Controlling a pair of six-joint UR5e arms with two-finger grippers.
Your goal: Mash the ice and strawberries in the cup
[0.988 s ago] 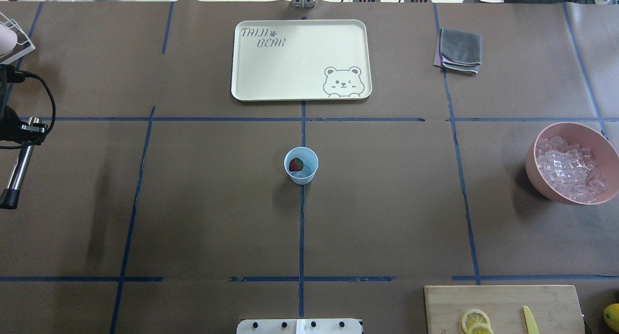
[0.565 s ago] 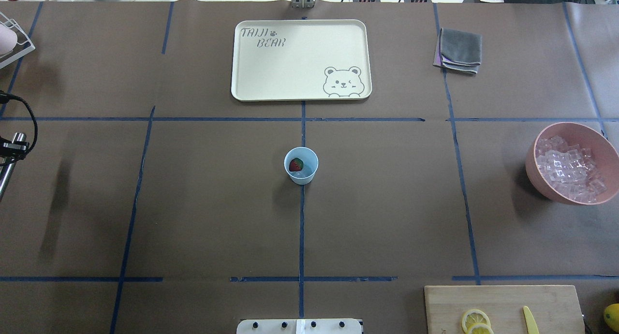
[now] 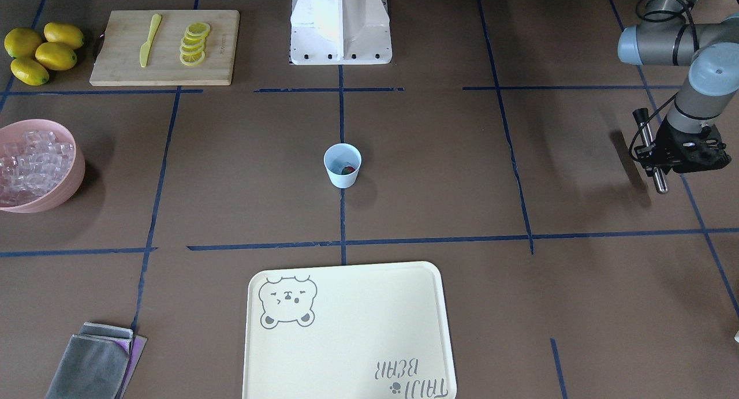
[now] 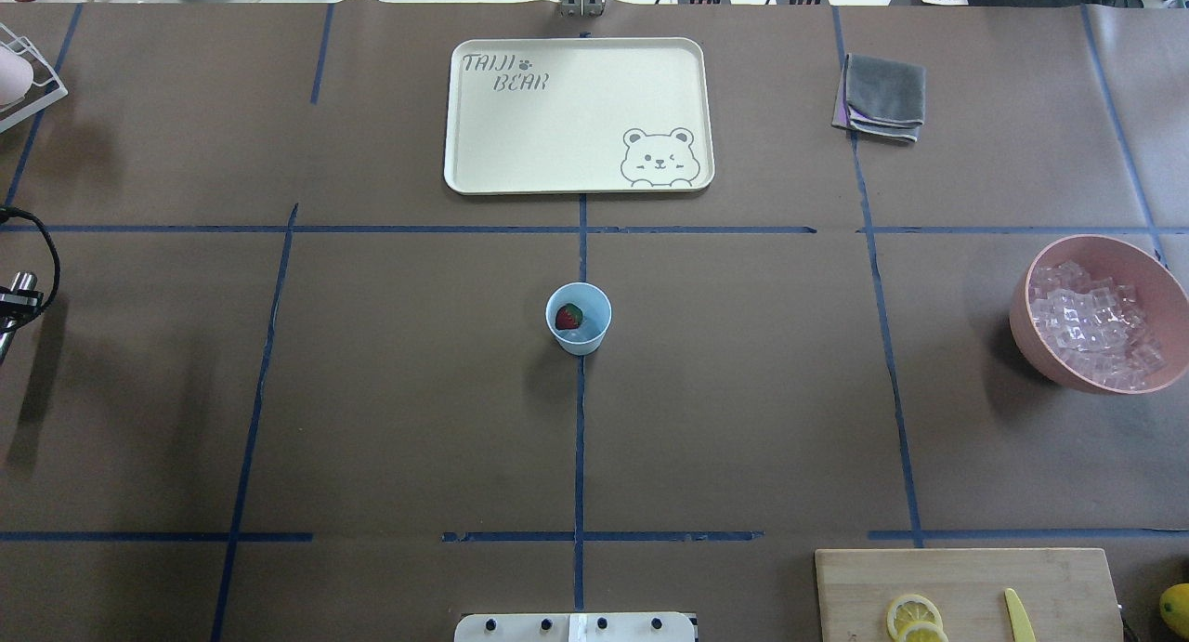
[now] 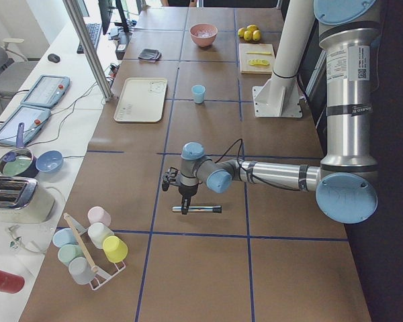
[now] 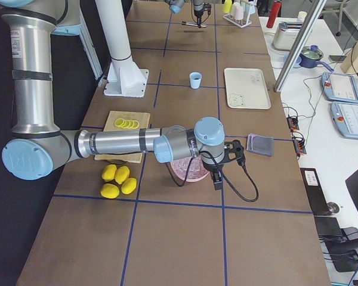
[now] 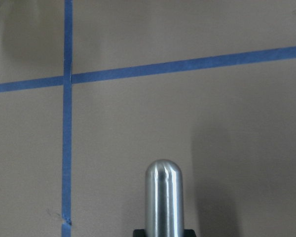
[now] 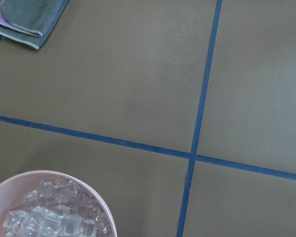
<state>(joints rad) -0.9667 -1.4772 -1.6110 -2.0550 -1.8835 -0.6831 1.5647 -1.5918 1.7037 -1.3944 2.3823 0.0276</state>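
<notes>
Left gripper (image 3: 658, 156), front view: clamped on a steel rod (image 3: 645, 136), well apart from the cup (image 3: 342, 166) at table centre. Overhead: cup held one berry (image 4: 568, 318); ice (image 4: 1096, 321) sat in a bowl (image 4: 1026, 340) far right. Left side view: rod lay level, not tip-down. Right side view: right gripper (image 6: 218, 176) hung beside the bowl, whether open or closed unclear. Judged: the left arm is setting the rod down, away from the cup.

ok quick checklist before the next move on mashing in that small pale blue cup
1. Upright stands the small pale blue cup: ok.
2. Inside it, the dark red strawberry: ok.
3. Ice in cup: cannot tell; the clear cubes fill the pink bowl.
4. Clamped in the left gripper, the steel rod: ok.
5. Rod over cup: not ok, far off on the table's left side.
6. State of the right gripper: cannot tell.
</notes>
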